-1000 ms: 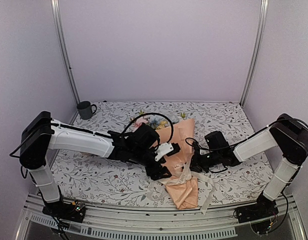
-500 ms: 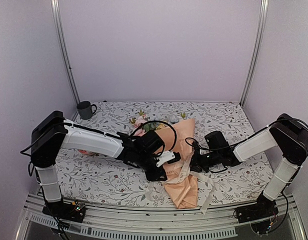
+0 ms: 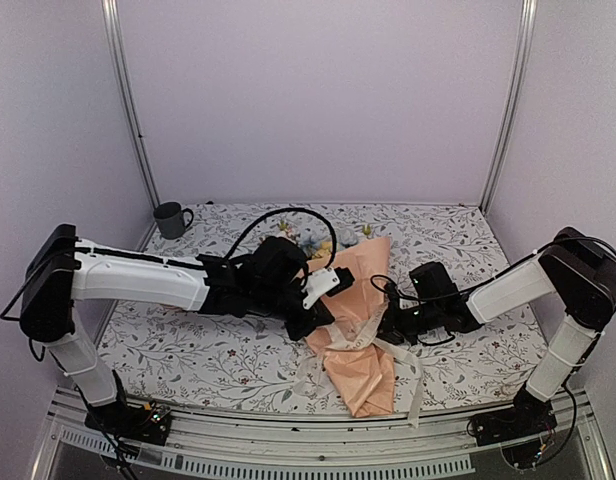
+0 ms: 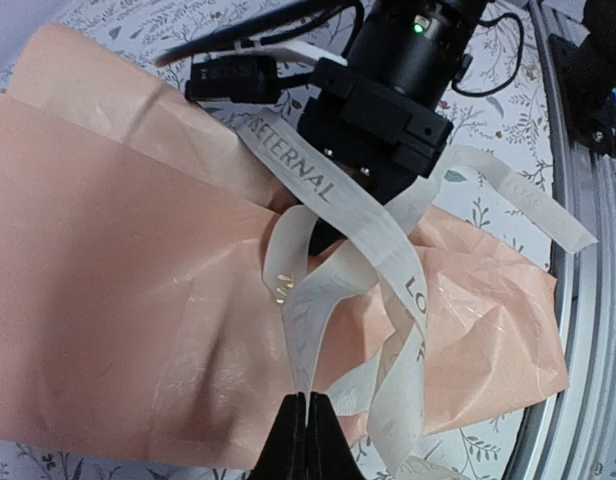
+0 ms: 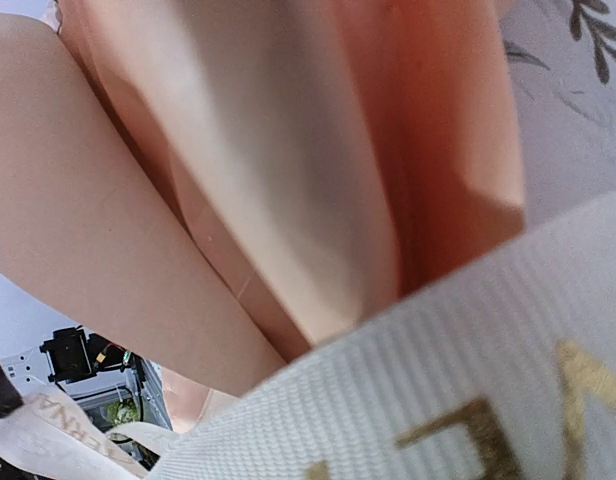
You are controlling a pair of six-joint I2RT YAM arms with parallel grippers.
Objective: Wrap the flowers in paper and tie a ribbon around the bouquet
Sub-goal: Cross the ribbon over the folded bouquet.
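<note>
Now: the bouquet (image 3: 350,335) lies flat at the centre of the leaf-print tablecloth (image 3: 188,350). The flowers (image 3: 310,243) point to 12 o'clock and the narrow end of the cone to 6 o'clock. The peach paper (image 4: 118,260) is already folded round the stems, so wrapping looks done and tying is the step in hand.

Left gripper (image 4: 306,410): jaws pressed fully together, with a strand of the cream ribbon (image 4: 383,235) pinched between the tips. It sits at the 9 o'clock side of the cone's waist.

Right gripper (image 4: 373,165): opposite, at the 3 o'clock side. It is closed, and ribbon strands run out from under it. Its own camera is filled by gold-lettered ribbon weave and paper folds, too close to show the fingers. I judge it is gripping the ribbon.

Reason for this hold, as I judge it: one arm on each side of the waist lets the two arms pull the strands apart and draw the loop snug across the paper.

The ribbon is loose and looped above the paper, not yet cinched. One tail trails toward 5 o'clock, off the cone.

Risk: pulling could drag the light cone sideways or crush the paper.

A dark mug (image 3: 170,218) stands at the 10 o'clock corner, well apart.
</note>
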